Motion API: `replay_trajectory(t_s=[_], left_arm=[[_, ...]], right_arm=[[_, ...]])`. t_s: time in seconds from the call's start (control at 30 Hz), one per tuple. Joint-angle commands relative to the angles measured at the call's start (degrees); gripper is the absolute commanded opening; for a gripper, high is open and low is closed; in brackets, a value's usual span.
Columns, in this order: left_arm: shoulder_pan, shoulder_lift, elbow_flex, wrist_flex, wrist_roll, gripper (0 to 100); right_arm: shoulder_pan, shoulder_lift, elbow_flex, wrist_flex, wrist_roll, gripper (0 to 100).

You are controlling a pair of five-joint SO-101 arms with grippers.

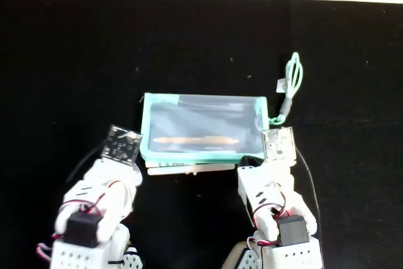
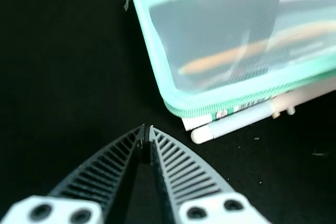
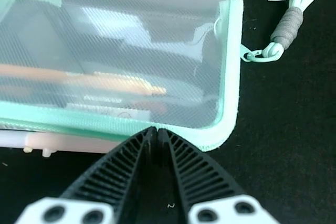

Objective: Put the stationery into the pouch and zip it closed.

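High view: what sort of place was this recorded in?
Probably a tabletop robot workbench, not a home or shop. The signs are a plain black table, the left arm and right arm side by side at its near edge, and a single mesh pouch laid out before them.

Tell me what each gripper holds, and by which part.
Left gripper: shut on nothing, over bare table near the pouch. Right gripper: shut right at the pouch's green zip edge; whether it pinches that edge cannot be told.
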Motion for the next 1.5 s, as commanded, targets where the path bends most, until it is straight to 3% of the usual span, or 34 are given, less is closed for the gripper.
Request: replay_trajectory(t_s=[0.0,0.23,0.57,0.67,0.87,1.03,1.23,1.47], left_arm=[[0.40,-0.40,-7.78,3.43,0.09,1],[0.48,-0.31,-15.16,7.21,0.09,1],[0.40,1.71,-26.86,7.30,0.44,1],[0.48,9.45,-32.57,7.21,5.01,1],[0.75,31.87,-48.22,7.21,6.24,1],[0.75,47.25,-58.07,7.30,6.24,1],[0.75,57.19,-61.49,7.30,5.98,2],[0.57,60.88,-60.88,7.30,5.98,23]], right_arm=[[-0.31,-0.31,-7.16,5.14,0.35,1.9],[-0.31,-0.13,-25.19,22.64,0.35,1.9],[-0.22,0.31,-41.01,26.07,0.35,2.0],[-0.22,0.40,-44.35,26.07,0.26,3.6],[-0.22,3.65,-48.48,25.98,0.44,18.7],[-0.22,18.33,-56.48,25.63,0.26,18.7],[-0.22,34.59,-69.85,25.98,0.26,18.7],[-0.22,47.08,-79.52,25.71,0.62,19.1]])
